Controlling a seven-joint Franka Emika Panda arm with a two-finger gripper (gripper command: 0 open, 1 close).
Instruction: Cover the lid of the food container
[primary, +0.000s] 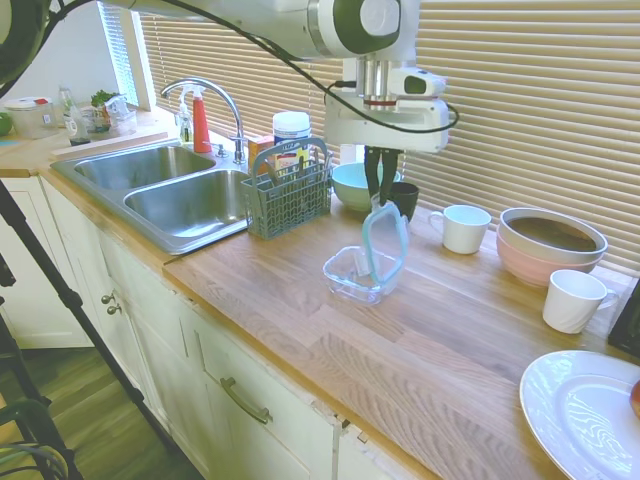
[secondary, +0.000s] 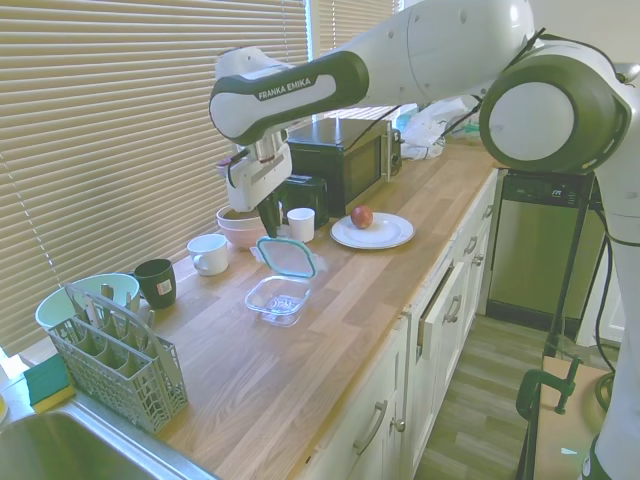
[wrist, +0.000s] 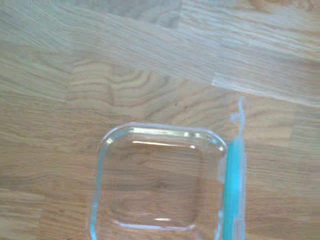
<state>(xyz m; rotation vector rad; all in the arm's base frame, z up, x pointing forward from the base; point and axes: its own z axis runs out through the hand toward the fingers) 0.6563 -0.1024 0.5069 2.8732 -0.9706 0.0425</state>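
Lid (primary: 386, 240) is held edge-up, clamped at its upper rim by the gripper (primary: 381, 198), hanging just above the food container (primary: 360, 272). Container is seen uncovered on the wooden counter (primary: 450, 340), near a mint-green bowl (primary: 352, 185).

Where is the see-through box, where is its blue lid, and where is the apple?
food container (primary: 352, 272): first exterior view, on its clear front wall.
lid (secondary: 287, 256): second exterior view, on the clear middle panel inside the teal rim.
apple (secondary: 362, 217): second exterior view, on its red side, on the white plate.
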